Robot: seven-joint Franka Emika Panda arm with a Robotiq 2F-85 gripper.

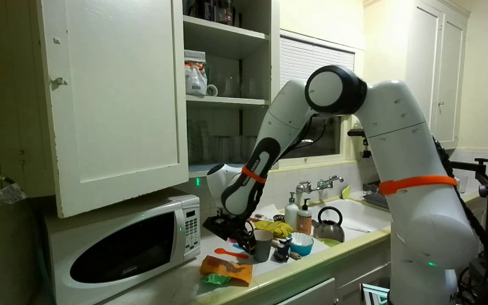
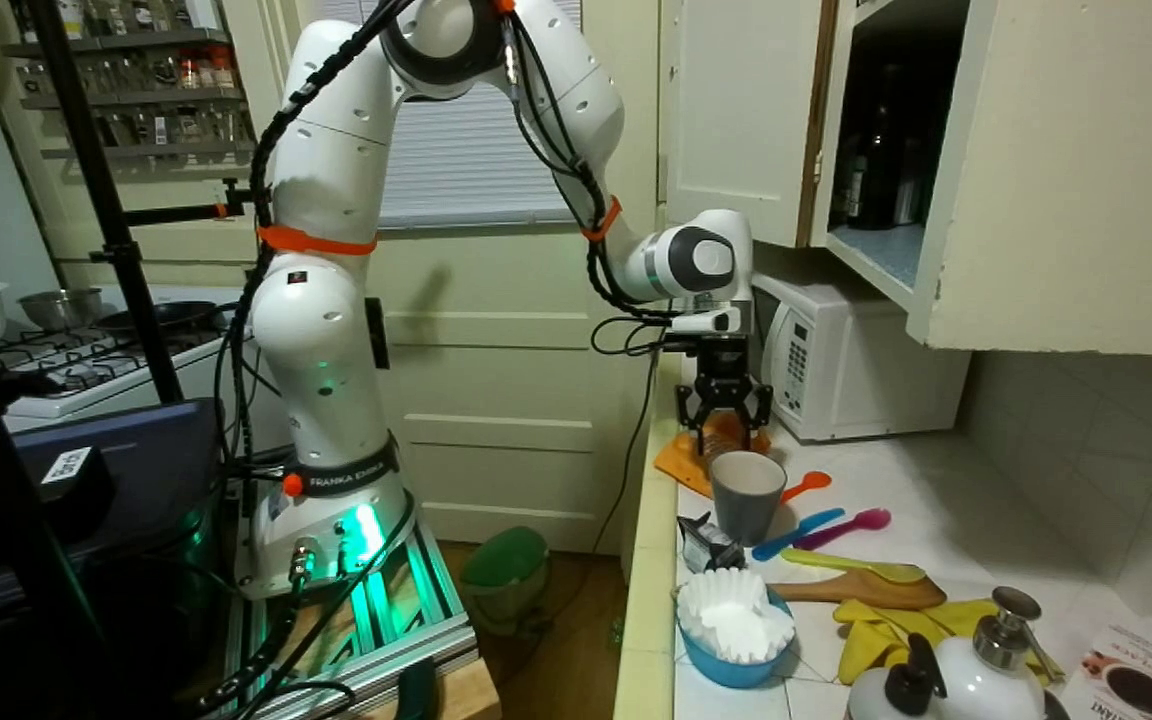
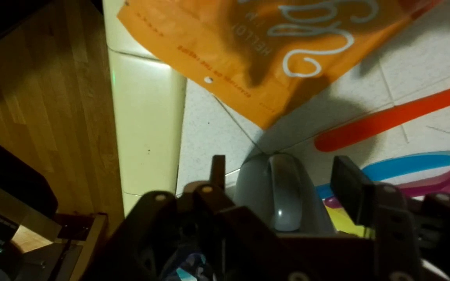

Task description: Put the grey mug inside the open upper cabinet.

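Note:
The grey mug (image 1: pixel 264 246) stands upright on the counter near its front edge; it also shows in an exterior view (image 2: pixel 748 505). In the wrist view the mug (image 3: pixel 250 191) has its handle facing my gripper (image 3: pixel 279 162). The fingers are open, one on each side of the handle, with gaps showing between fingers and mug. My gripper (image 1: pixel 249 245) is low beside the mug, on its microwave side, and also shows in an exterior view (image 2: pixel 729 425). The open upper cabinet (image 1: pixel 117 97) has its door swung out and shelves showing; its side panel shows too (image 2: pixel 1086 180).
The white microwave (image 1: pixel 129 250) stands under the cabinet door. An orange bag (image 2: pixel 681 462) lies behind the gripper. Red (image 2: pixel 808 484), blue (image 2: pixel 798 533) and purple spoons lie beside the mug. A teal bowl (image 1: pixel 302 245), small dark packet (image 1: pixel 282 250) and kettle (image 1: pixel 328 228) are on the sink side.

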